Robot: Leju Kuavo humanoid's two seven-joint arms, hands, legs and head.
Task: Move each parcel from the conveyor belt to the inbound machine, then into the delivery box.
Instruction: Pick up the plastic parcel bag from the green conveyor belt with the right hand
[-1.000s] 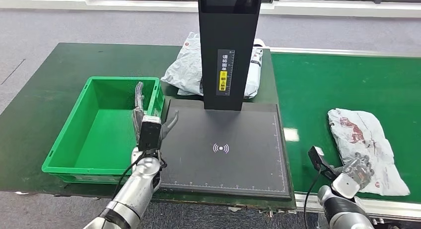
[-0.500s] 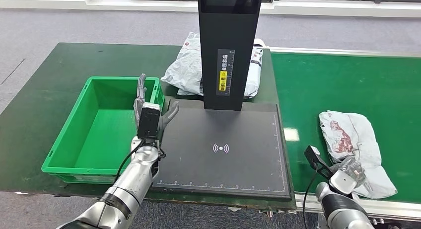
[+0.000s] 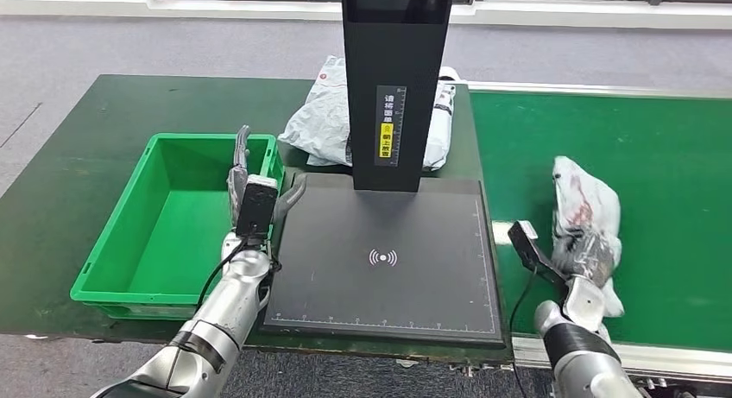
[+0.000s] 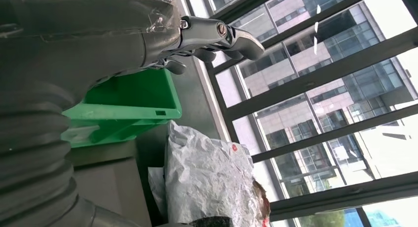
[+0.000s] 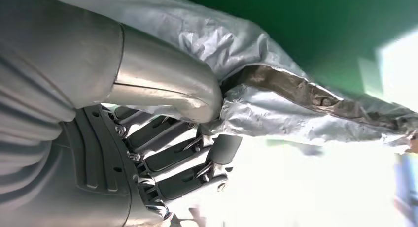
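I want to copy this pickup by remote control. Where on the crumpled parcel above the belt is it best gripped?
Grip the parcel at its near end, coming from the robot's side. The soft film bunches there, and the right hand already pinches that fold.

A dark green counter (image 3: 78, 148) carries, at its left, an open green bin (image 3: 173, 221), and just right of it a flat black scanner base (image 3: 388, 260) with a tall black column (image 3: 395, 78) rising from its far edge. Behind the column lies 1 crumpled grey parcel (image 3: 324, 122), touching the counter. To the right, a brighter green conveyor belt (image 3: 656, 148) adjoins the counter, with 1 white wrapped parcel (image 3: 583, 208) held above its near part.
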